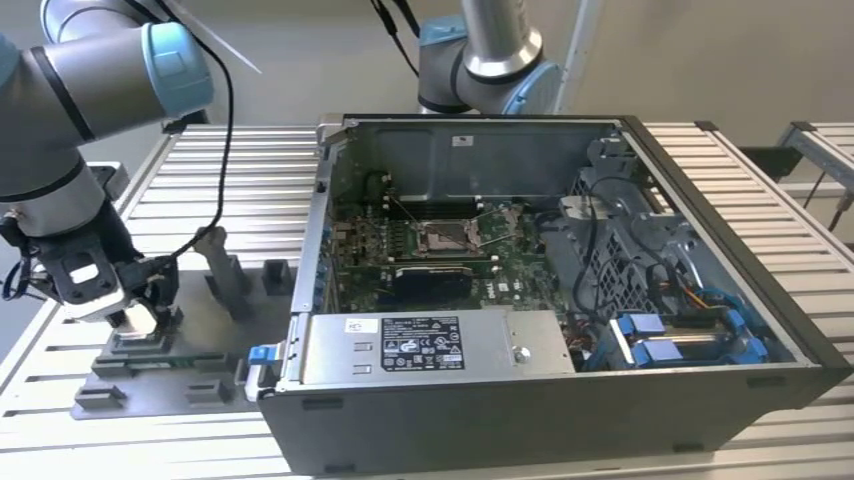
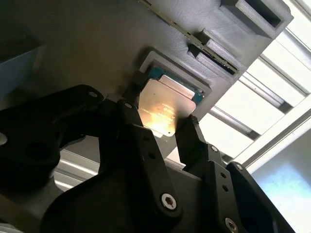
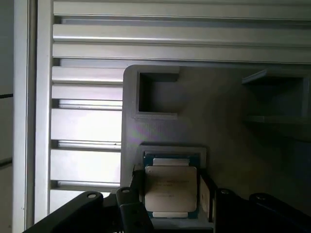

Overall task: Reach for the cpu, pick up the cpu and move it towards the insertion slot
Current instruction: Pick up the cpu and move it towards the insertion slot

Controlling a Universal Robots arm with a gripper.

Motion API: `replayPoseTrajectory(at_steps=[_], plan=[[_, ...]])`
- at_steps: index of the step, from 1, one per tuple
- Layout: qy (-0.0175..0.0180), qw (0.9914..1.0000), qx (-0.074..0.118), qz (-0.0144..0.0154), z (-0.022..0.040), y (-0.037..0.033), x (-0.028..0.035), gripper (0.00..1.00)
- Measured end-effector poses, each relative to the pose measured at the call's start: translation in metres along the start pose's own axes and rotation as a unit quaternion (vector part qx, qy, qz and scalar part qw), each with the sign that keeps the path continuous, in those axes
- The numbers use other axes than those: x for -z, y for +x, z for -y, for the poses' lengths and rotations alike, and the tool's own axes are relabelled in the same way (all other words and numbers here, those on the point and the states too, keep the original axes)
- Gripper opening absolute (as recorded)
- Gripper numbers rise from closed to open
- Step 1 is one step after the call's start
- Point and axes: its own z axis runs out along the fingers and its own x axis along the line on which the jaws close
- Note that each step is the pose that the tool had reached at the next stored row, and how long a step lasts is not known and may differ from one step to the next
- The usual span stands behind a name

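The work stands at the end of the grasp, just at the start of the lift. The gripper (image 1: 140, 315) is down over the grey fixture plate (image 1: 200, 350), which lies by the bench (image 1: 240, 160) edge on the exterior view's left, near the front corner. The cpu (image 3: 171, 187) is held between the fingers just above its square nest on that plate, silvery face up with a green rim showing around it. In both wrist views the black fingers (image 2: 192, 138) stand on either side of the chip, closed to its width, pressing on two opposite edges. By the look of it the chip is clamped and only just being lifted. The insertion slot (image 1: 447, 235) lies well apart, inside the open computer case (image 1: 627, 130) in the middle of the bench. To my judgement, the next move calls for a steady grip on both edges and a further straight rise clear of the nest walls, then a move towards the slot.
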Motion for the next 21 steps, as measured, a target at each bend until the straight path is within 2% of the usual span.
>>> replayPoseTrajectory(at_steps=[14,21], plan=[[0.0033,0.99999,0.000,-0.0007,-0.0015,0.0004,0.0362,0.00],[0.0046,0.99999,0.000,-0.0009,-0.0019,0.0006,0.0462,0.00]])
